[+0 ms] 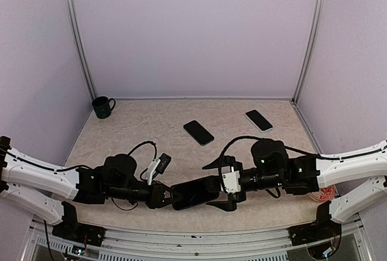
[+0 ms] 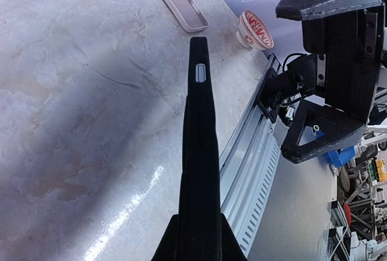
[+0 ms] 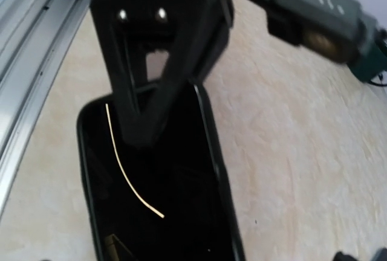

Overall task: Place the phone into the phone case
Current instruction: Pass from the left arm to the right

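Observation:
A black phone with a black case rim round its screen is held well above the table's near edge, between the two arms. My left gripper is shut on its left end; in the left wrist view the phone runs edge-on out of the gripper. My right gripper is open, its fingers spread wide around the phone's right end without touching it. The right wrist view shows the dark screen from above, with a left finger pressed on it. My right fingers are out of that view.
A second black phone and a light case lie flat mid-table; the case also shows in the left wrist view. A green mug stands back left. A red-and-white cup sits by the right arm.

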